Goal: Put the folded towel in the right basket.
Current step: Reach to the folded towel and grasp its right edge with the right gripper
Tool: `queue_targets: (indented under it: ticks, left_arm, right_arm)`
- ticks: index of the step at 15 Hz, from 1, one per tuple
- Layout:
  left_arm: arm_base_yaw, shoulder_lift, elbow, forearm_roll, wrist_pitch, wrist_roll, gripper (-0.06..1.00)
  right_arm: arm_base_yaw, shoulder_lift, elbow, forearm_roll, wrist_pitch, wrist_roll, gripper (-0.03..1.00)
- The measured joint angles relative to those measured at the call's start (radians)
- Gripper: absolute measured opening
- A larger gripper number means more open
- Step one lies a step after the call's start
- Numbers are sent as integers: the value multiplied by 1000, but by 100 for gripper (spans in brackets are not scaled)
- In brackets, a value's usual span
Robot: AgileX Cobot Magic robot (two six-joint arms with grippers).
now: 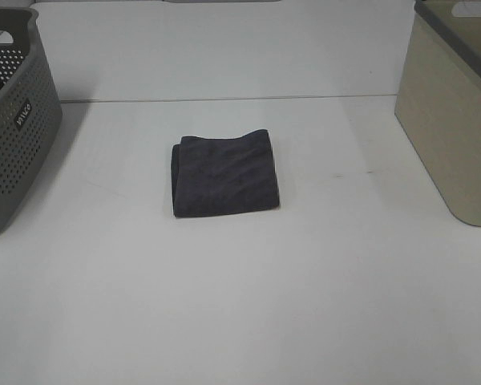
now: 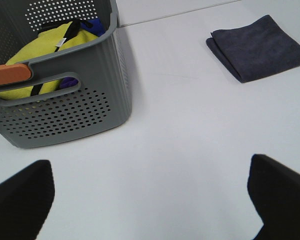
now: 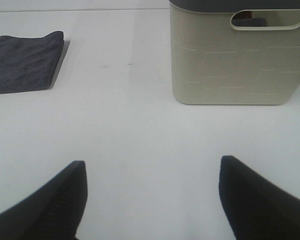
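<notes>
- Fingers (image 2: 20, 200) of the left gripper (image 2: 150, 197) stand wide apart with nothing between them, only bare white table below.
- Fingers (image 3: 55, 202) of the right gripper (image 3: 152, 200) are likewise spread wide and hold nothing.
- Neither gripper shows in the high view.
- The folded towel (image 1: 224, 175) is dark grey and lies flat near the middle of the white table (image 1: 240, 313), folded into a rough square with its layered edges on the left in the high view.
- It lies between the two baskets, well apart from both and from both grippers.
- The right basket (image 1: 453, 120) is beige with a darker grey rim (image 3: 225, 5). It stands at the right edge of the high view.
- Its side facing the right wrist camera has a faint moulded line pattern, and an oval handle slot (image 3: 267, 20) sits just under the rim.
- The left basket (image 1: 16, 136) is grey and perforated with small holes. It stands at the left edge of the high view.
- A small dark label (image 1: 24, 115) with white writing sits on its wall.
- Inside the left basket lie a yellow cloth (image 2: 45, 45) with a black strap across it and a blue item (image 2: 97, 25) behind it.
- An orange-brown strip (image 2: 7, 75) shows at its near rim.
</notes>
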Motion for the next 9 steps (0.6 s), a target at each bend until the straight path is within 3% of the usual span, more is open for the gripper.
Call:
queue_targets:
  ticks: [9]
  left_arm:
    - [0,0,0,0,0,0,99]
  right_arm:
    - [0,0,0,0,0,0,69]
